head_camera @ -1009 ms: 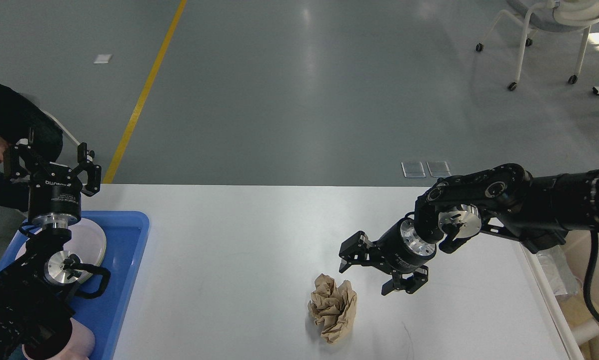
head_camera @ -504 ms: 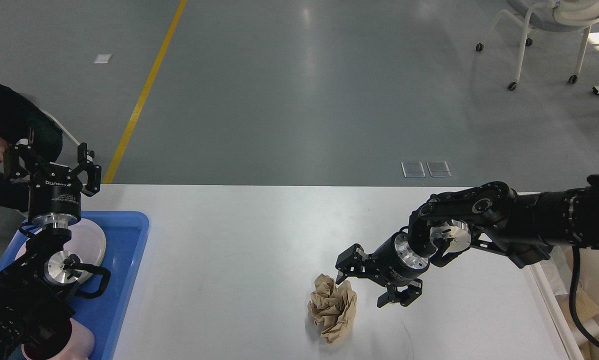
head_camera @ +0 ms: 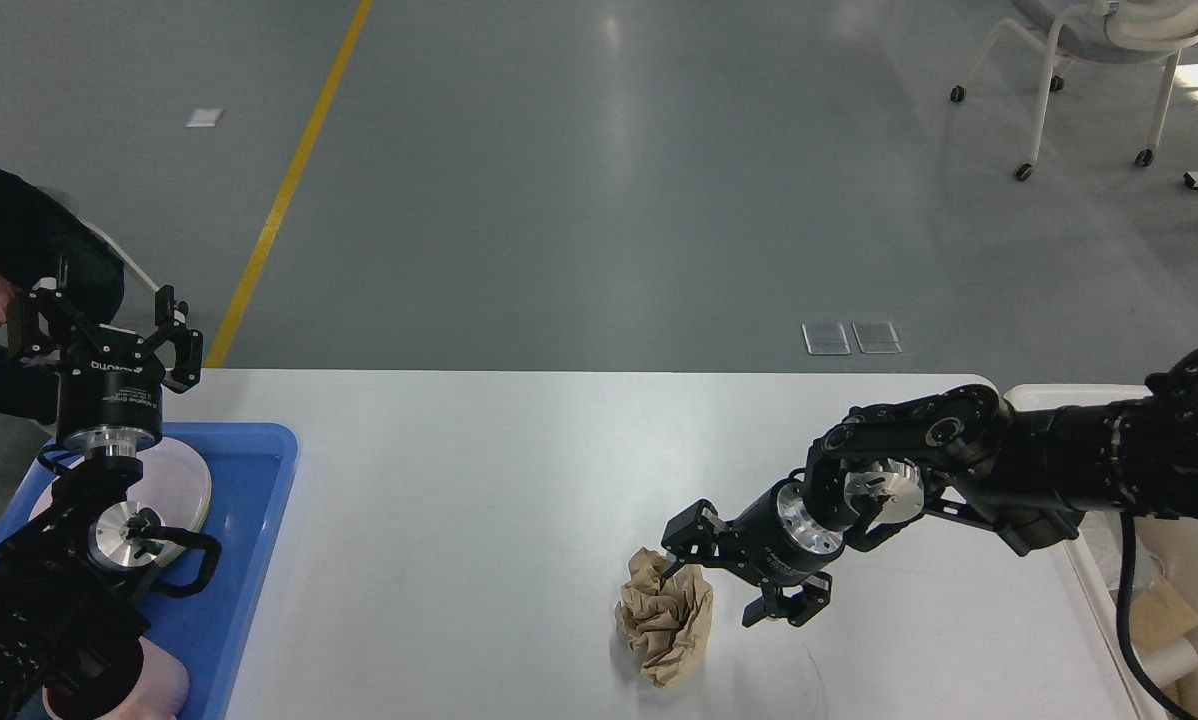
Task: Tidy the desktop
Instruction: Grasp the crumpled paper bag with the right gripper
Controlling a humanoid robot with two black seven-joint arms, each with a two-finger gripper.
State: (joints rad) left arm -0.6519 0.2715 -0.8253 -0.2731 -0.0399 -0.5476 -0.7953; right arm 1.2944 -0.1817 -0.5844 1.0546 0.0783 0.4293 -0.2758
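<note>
My left arm hides most of the plate (head_camera: 181, 490); left gripper (head_camera: 104, 325) open. Right gripper (head_camera: 721, 580), open, has dropped onto the paper wad (head_camera: 667, 620) on the desktop (head_camera: 479, 500).

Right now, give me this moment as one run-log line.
right end effector: open, at crumpled brown paper ball | left end effector: open, above blue plastic tray | white desktop: paper not cleared

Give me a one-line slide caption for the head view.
Open right gripper reaching the crumpled brown paper on the desktop.
</note>
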